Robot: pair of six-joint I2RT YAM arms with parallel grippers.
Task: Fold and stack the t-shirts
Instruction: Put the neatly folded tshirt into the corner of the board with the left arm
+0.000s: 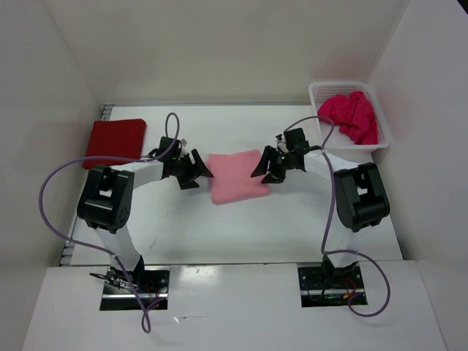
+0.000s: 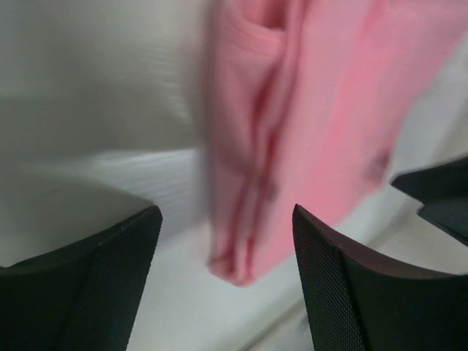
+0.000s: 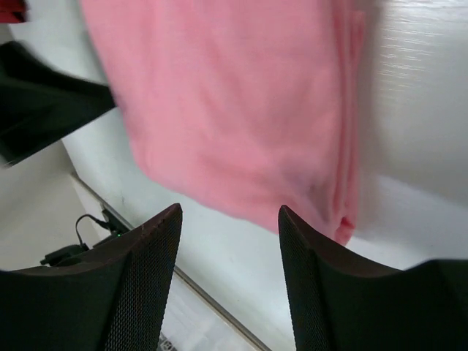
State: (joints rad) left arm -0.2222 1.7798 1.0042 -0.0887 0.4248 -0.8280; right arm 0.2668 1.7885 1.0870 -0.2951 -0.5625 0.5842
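A light pink t-shirt (image 1: 238, 176) lies folded into a rectangle in the middle of the table. My left gripper (image 1: 196, 174) stands open just off its left edge, and the left wrist view shows the folded edge (image 2: 248, 183) lying free between the spread jaws. My right gripper (image 1: 268, 170) stands open at the shirt's right edge, with the pink cloth (image 3: 234, 110) lying loose beyond the jaws. A dark red t-shirt (image 1: 115, 140) lies folded at the far left. A bright magenta t-shirt (image 1: 353, 115) is bunched up in the basket.
A white mesh basket (image 1: 319, 95) stands at the back right corner, against the white walls that close in the table on three sides. Purple cables loop from both arms. The arm bases (image 1: 134, 281) sit at the near edge.
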